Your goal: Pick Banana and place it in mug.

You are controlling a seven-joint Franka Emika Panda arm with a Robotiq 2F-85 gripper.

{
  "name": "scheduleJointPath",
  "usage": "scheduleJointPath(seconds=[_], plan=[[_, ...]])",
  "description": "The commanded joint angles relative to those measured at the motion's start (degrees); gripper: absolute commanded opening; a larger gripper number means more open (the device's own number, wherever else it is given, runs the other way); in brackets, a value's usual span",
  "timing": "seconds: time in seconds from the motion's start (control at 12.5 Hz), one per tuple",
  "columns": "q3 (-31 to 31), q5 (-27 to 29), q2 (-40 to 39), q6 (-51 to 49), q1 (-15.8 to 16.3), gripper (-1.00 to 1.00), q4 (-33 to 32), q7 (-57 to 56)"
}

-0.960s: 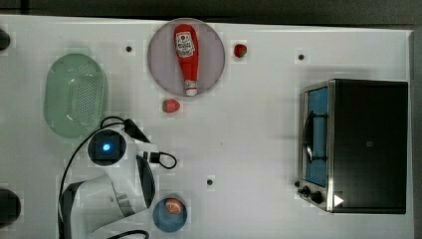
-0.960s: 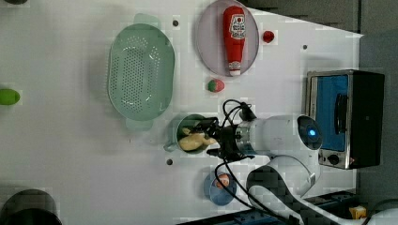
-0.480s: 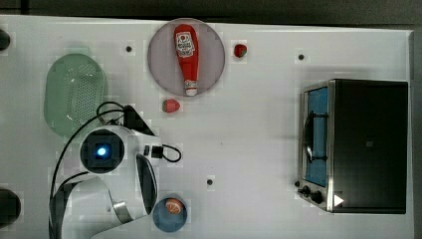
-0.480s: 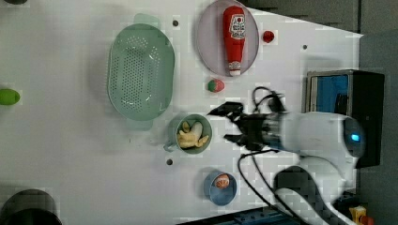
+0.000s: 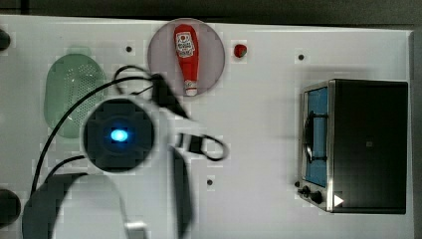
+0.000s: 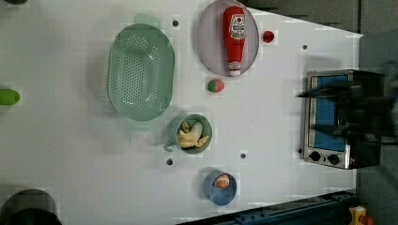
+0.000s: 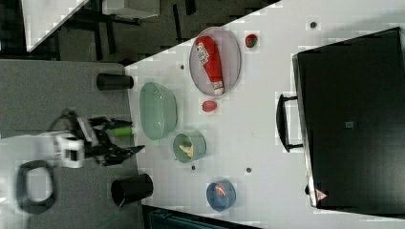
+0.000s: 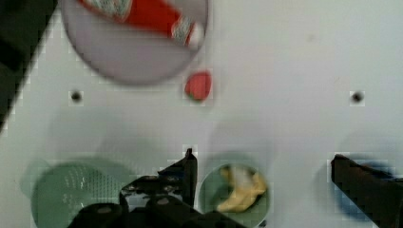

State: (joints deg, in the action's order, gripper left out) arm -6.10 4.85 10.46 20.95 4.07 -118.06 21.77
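Lying curled inside the mug (image 6: 194, 133), peeled and pale yellow: the banana (image 6: 192, 137). Standing upright on the white table, small, round, teal-green, just beside the colander's rim.

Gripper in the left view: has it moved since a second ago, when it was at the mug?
Yes. The gripper has moved away from the mug toward the left view's right, and is now high above the table.

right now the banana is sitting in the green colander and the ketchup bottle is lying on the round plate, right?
Not quite. The banana sits in the small teal mug, not the colander, which lies beside the mug, as the left view shows. The ketchup bottle does lie on the round plate.
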Motion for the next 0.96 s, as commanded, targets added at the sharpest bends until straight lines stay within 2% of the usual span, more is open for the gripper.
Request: scheduleJointPath(seconds=[0.08,0.16,0.32,0.48,0.96], plan=[[6.15,-1.12,-0.68,-10.75,-3.29,1.00,8.49,-10.72],[8.45,-2.54,-0.69,-13.95,-3.32,1.00,12.14,-10.75],[9.50,-5.06,-0.87,-17.06,-3.32,1.00,15.31,-11.14],[9.90,-7.99,-0.78,-18.90,-3.32,1.00,15.69,-12.65],[9.82,-7.57,-0.83,-18.86,-3.25,1.00,15.60,-12.79]])
